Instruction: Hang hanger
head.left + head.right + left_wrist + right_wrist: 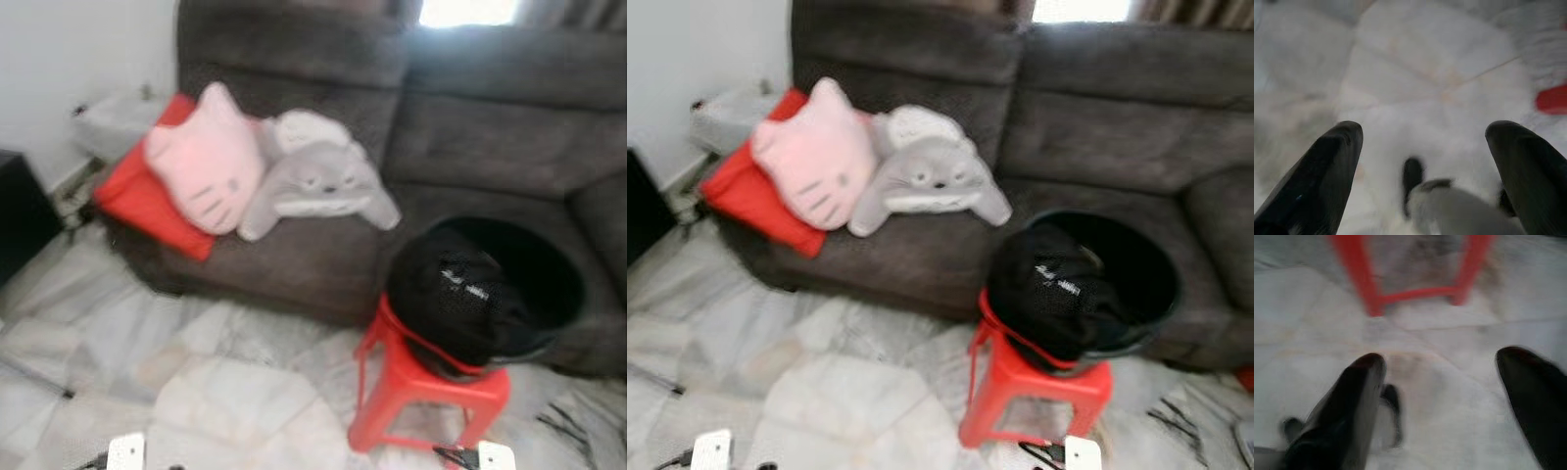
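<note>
A black basin [549,294] with dark clothing [451,294] heaped in it rests on a red plastic stool [431,387] in front of the sofa. A thin red strip [431,345] curves under the dark heap; the blur hides whether it is a hanger. My left gripper [1425,129] hangs low over the pale marble floor, fingers open with nothing between them. Beside the stool's red legs [1371,289], my right gripper [1444,357] is also open and holds nothing. Both wrists [125,452] [495,455] peek in at the bottom edge of the eye views.
A dark grey sofa [470,137] spans the back, carrying a pink cat cushion [201,162], a grey plush [318,181] and a red cushion [147,201]. A black cabinet [20,211] stands at the left. Marble floor [196,343] lies open ahead.
</note>
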`<state>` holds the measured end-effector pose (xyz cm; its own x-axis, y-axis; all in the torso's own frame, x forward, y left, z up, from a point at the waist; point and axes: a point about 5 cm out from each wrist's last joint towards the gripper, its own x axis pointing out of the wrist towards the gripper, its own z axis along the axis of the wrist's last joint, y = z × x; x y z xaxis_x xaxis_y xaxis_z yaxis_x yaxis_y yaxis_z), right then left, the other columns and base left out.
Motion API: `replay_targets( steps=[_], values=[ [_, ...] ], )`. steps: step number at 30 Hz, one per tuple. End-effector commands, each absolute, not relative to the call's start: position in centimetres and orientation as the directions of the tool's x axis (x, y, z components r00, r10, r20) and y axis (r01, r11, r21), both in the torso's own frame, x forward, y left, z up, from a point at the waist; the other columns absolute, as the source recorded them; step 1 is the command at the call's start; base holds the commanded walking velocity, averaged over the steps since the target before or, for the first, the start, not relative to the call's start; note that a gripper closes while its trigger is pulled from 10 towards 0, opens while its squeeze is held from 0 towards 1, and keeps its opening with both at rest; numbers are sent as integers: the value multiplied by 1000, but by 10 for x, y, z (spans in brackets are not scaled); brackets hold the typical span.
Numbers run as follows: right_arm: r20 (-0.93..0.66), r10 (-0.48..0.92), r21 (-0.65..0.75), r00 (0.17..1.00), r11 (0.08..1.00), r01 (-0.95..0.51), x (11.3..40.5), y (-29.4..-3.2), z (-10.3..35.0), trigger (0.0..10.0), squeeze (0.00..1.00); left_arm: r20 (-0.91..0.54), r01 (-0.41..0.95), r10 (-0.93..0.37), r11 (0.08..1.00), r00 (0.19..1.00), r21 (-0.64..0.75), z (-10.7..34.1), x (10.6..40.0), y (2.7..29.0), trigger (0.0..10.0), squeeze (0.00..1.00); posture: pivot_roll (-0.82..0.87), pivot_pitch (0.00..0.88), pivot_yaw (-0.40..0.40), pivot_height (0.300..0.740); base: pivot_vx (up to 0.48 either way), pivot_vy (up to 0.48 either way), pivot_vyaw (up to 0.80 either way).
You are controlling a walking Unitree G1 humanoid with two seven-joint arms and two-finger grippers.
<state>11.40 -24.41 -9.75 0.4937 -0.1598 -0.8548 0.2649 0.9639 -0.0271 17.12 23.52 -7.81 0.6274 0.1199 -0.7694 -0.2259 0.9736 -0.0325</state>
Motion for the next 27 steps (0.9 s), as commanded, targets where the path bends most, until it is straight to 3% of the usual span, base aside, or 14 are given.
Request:
replay_targets(
  steps=[1, 27],
  values=[
    [-843, -147, -4, 518, 964, 267, 124, -239, -96, 10000, 0, -784, -230, 131, 973, 606, -15, -80, 163, 242, 10000, 0, 1, 0, -50, 720, 296, 0, -438],
    [-842, -152, -17, 518, 966, 257, 123, -239, -96, 10000, 0, -789, -226, 119, 974, 603, -26, -81, 161, 242, 10000, 0, 3, 0, -53, 716, 21, 0, 0]
  ],
)
